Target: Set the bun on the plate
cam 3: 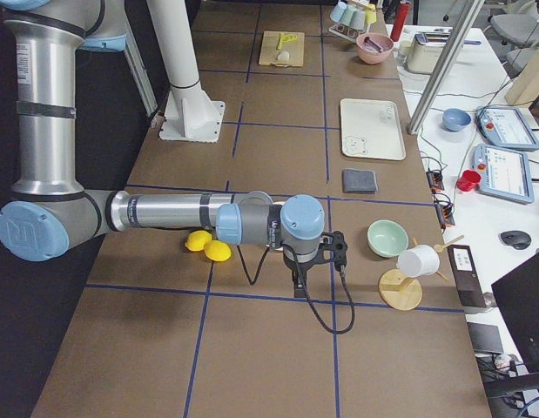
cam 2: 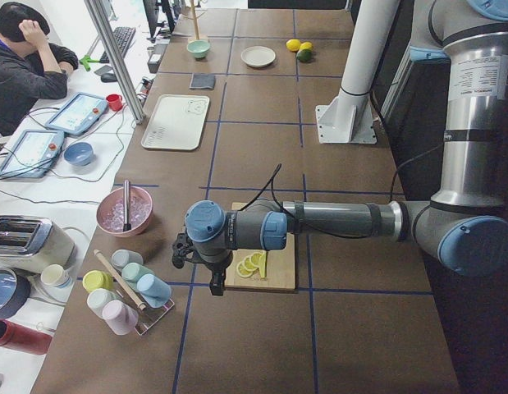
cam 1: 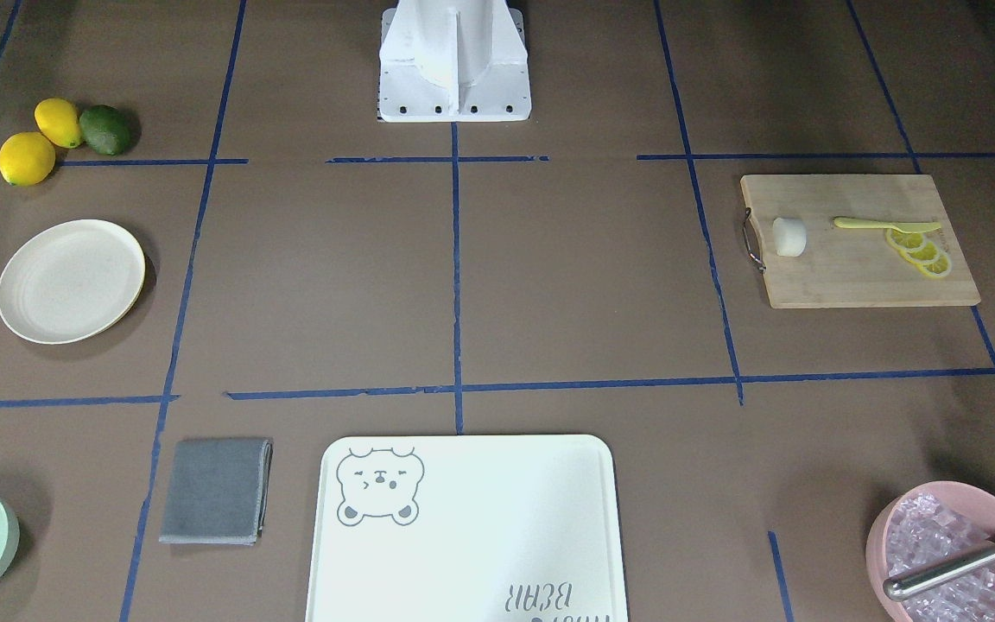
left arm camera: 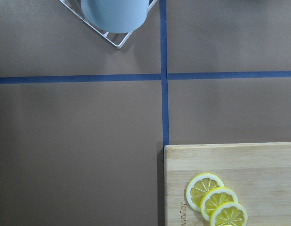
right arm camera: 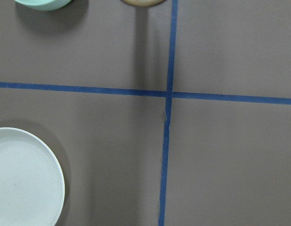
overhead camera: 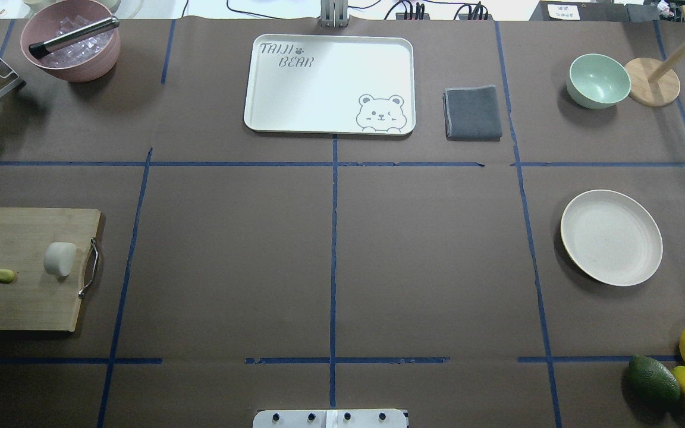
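Note:
The small white bun (cam 1: 789,237) (overhead camera: 60,258) lies on a wooden cutting board (overhead camera: 15,297) near its metal handle. The round cream plate (cam 1: 71,281) (overhead camera: 611,237) rests bare at the table's opposite end, and its edge shows in the right wrist view (right arm camera: 23,179). My left gripper (cam 2: 215,283) hangs above the board's outer end, beyond the lemon slices (left arm camera: 216,205). My right gripper (cam 3: 299,286) hovers near the plate's end of the table. Both show only in the side views, and both are open.
A bear-print tray (overhead camera: 329,83), grey cloth (overhead camera: 473,113) and green bowl (overhead camera: 598,80) line the far side. A pink ice bowl (overhead camera: 72,44) and cup rack (cam 2: 126,287) stand near the board. Two lemons and an avocado (overhead camera: 651,377) lie near the plate. A person sits beside the table (cam 2: 24,57).

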Robot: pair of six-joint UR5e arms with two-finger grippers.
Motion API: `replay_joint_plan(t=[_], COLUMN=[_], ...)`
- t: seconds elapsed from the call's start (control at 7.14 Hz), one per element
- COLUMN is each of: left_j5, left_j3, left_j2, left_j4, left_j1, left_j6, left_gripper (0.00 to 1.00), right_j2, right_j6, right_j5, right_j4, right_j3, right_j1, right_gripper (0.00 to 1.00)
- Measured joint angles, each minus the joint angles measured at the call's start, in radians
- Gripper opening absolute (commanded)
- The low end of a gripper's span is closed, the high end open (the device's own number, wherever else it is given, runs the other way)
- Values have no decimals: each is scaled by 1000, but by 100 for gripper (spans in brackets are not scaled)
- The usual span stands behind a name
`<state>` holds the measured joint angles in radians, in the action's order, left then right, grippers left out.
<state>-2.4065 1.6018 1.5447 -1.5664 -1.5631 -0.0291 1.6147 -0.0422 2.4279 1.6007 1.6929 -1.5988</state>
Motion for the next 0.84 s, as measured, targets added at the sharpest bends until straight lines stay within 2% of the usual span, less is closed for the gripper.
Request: replay_joint_plan(t=[0.42, 0.56, 0.84], left_j5=[1, 0, 1], left_j3=[0, 1, 3], left_j2=[0, 0, 0], left_j4=[-4, -4, -4], left_j1=[0, 0, 0], left_j6=[-1, -1, 0], left_gripper=[100, 100, 100], right_j2=[-23, -18, 38], right_j6=[54, 157, 442], right_j5=[79, 64, 0], right_j4=[-43, -114, -383], right_j3=[-38, -37, -41], right_j1=[66, 109, 217], right_gripper=[100, 100, 100])
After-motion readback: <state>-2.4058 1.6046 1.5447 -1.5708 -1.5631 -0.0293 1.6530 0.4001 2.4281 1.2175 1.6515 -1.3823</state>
